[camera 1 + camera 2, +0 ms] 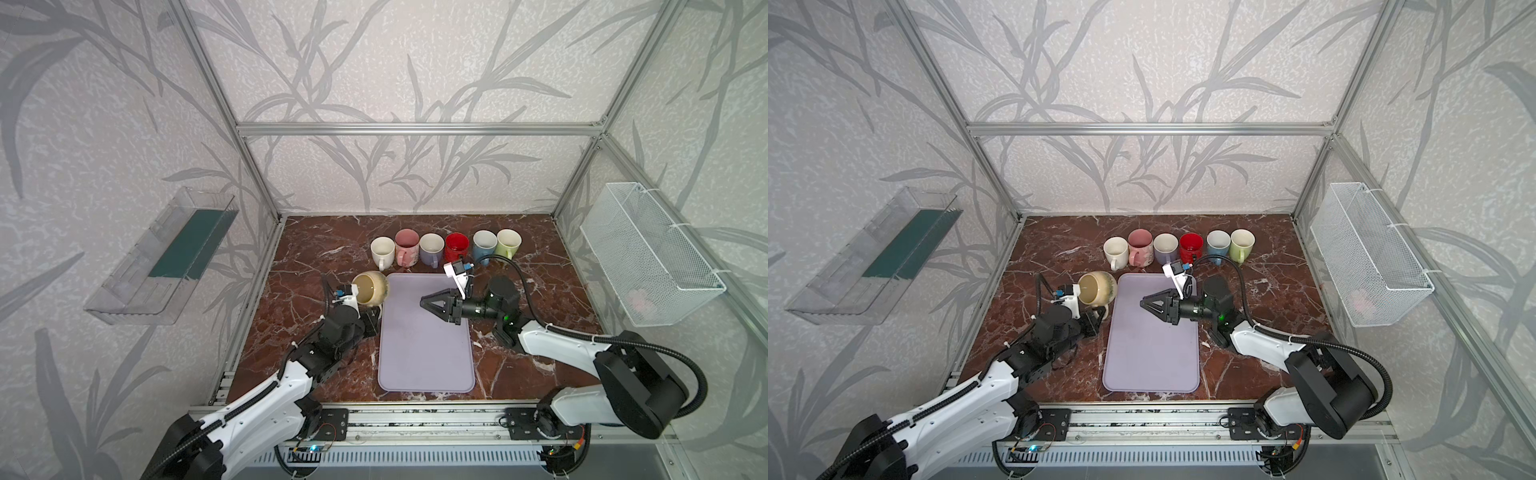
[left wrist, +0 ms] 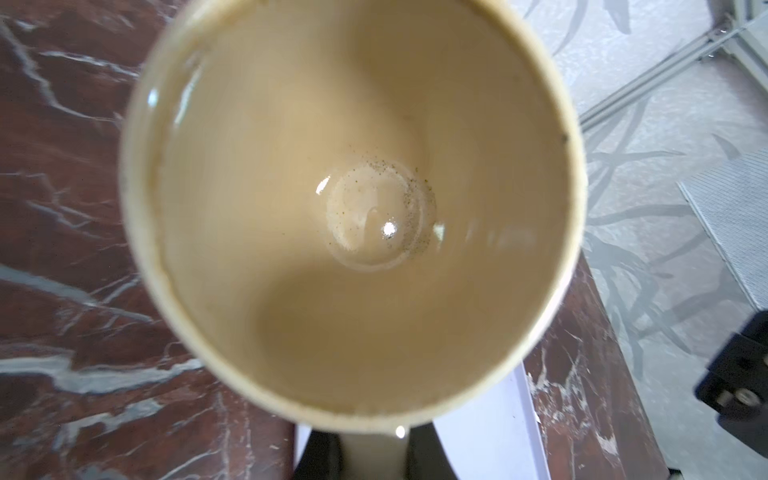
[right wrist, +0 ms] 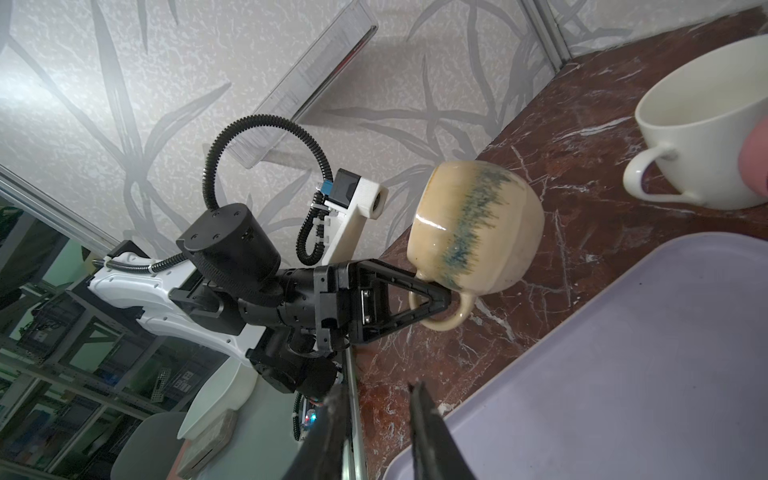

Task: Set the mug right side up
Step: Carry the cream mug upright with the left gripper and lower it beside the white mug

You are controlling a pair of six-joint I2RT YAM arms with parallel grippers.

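This is looking like a robotics lab's test cell: aluminium framing (image 1: pixel 415 129) is boxing in leaf-patterned wall panels (image 1: pixel 415 62), the arms (image 1: pixel 266 395) are sitting on a slotted rail (image 1: pixel 415 424) back behind the right pincer (image 1: pixel 423 300), a wire basket (image 1: pixel 648 257) is hanging on the wall to that pincer's outer side, and beyond the left pincer (image 3: pixel 449 301) storage racks (image 3: pixel 50 365) are showing outside the frame.

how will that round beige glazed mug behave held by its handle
The round beige glazed mug looks ceramic: rigid, probably fragile over the marble table. Held sideways by its handle alone, it may pivot in the left gripper. Glossy glaze likely slips.
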